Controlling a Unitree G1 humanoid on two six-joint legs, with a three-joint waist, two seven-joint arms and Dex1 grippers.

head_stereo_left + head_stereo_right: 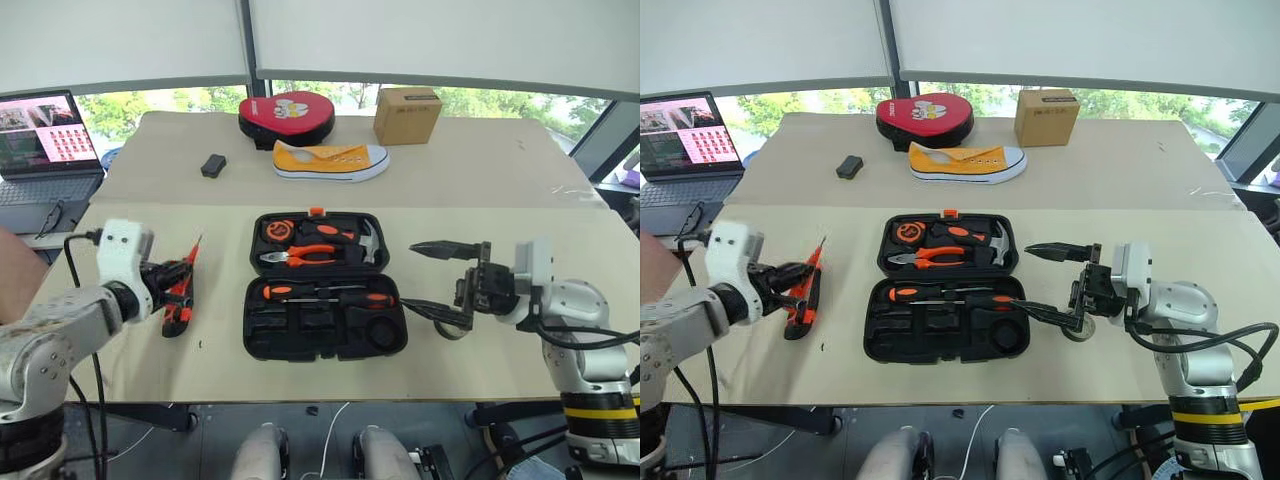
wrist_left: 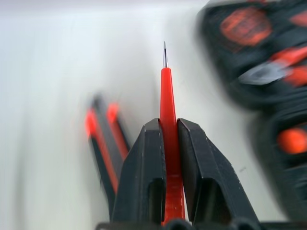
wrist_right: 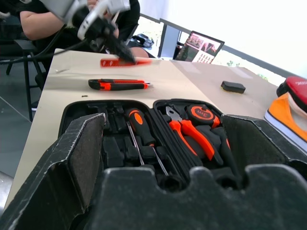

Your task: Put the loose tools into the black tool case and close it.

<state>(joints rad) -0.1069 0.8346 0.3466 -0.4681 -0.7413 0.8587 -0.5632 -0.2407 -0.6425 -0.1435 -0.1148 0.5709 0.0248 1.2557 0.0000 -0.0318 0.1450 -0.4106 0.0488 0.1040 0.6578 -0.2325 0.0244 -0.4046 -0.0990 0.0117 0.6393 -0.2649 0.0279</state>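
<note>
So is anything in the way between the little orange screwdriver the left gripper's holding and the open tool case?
Nothing visible. The left gripper holds the small orange screwdriver above bare table; the utility knife lies below it, and the tool case stands open.

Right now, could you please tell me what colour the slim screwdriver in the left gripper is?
Bright orange-red, with a bare metal tip; the slim screwdriver in the left gripper shows best in the left wrist view.

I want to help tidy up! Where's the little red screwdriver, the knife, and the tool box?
slim orange tester screwdriver (image 2: 167, 103): left wrist view, on its shaft above the fingers.
utility knife (image 3: 117, 84): right wrist view, mid-body.
black tool case (image 1: 262, 344): left eye view, mid-table.
</note>
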